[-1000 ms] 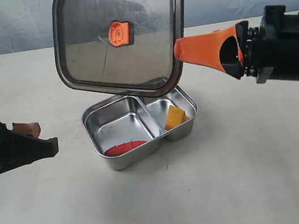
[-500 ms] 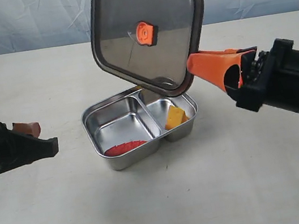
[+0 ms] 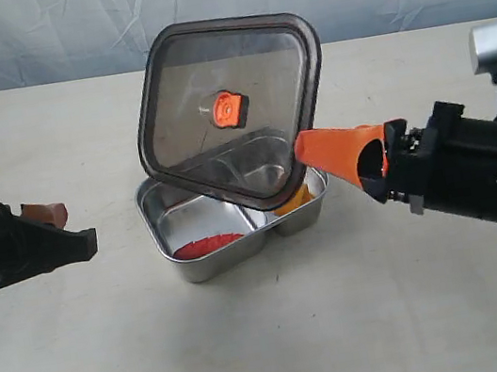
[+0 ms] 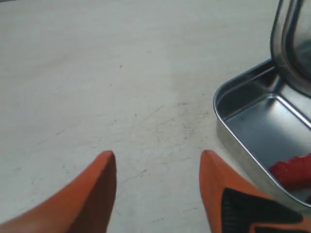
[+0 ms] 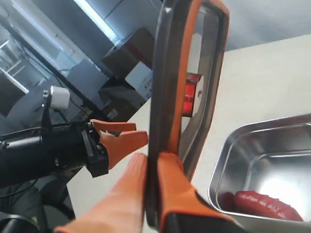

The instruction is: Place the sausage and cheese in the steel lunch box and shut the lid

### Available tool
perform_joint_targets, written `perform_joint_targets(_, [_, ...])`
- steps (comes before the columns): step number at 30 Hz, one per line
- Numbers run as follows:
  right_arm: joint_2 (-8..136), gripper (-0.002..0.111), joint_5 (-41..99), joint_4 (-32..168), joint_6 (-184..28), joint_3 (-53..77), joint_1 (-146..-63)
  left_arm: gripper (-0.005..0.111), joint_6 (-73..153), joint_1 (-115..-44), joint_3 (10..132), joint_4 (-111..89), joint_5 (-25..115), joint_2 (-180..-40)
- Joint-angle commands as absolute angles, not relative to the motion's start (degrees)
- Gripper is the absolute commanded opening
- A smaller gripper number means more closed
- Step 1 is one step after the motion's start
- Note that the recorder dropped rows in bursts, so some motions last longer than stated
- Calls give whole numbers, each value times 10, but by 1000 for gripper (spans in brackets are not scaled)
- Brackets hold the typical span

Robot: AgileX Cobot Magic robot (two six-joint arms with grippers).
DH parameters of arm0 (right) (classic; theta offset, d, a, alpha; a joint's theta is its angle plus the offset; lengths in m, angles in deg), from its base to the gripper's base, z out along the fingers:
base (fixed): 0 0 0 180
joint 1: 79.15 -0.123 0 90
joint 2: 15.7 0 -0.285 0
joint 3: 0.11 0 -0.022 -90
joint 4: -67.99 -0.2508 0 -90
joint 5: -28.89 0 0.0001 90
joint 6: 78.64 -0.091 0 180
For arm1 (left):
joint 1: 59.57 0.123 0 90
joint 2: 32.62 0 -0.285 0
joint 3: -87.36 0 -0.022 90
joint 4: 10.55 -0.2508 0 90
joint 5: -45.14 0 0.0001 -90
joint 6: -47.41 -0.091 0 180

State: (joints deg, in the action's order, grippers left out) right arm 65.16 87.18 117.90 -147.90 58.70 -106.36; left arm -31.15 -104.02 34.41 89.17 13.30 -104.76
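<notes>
The steel lunch box [image 3: 206,264] sits mid-table. The red sausage [image 3: 206,246] lies in its larger compartment, also seen in the left wrist view [image 4: 291,172] and the right wrist view [image 5: 265,204]. Only a sliver of the yellow-orange cheese [image 3: 297,199] shows in the smaller compartment, behind the lid. My right gripper [image 3: 305,150] is shut on the edge of the dark see-through lid [image 3: 182,121], holding it tilted above the box; its orange valve tab [image 3: 229,109] faces the camera. In the right wrist view the gripper [image 5: 154,160] clamps the lid's rim [image 5: 167,82]. My left gripper [image 4: 158,156] is open above bare table.
The left arm [image 3: 11,250] rests low at the table's left side, away from the box [image 4: 252,126]. The right arm's black body [image 3: 475,172] stretches in from the right. A pale backdrop stands behind the table.
The right gripper has swung the lid down and leftward, from high and steep to lower over the box, now covering most of the cheese. The left arm has stayed still.
</notes>
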Motion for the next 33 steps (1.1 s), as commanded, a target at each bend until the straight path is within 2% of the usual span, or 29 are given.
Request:
perform_joint_targets(1, [690, -1, 896, 1389, -1587, 506, -1065, 50, -311, -1038, 341, 894, 135, -1043])
perform_joint_targets(6, [710, -1, 989, 1553, -1609, 440, -1065, 50, -311, -1038, 341, 894, 135, -1043])
perform_joint_targets(10, [705, -1, 989, 1634, -1634, 415, -1065, 50, -311, -1038, 341, 894, 135, -1043])
perform_joint_targets(21, [701, -1, 948, 1623, -1638, 415, -1059, 50, -311, -1038, 341, 894, 135, -1043])
perform_joint_targets(33, [771, -1, 961, 1593, -1641, 399, -963, 50, -311, -1038, 341, 894, 135, -1043])
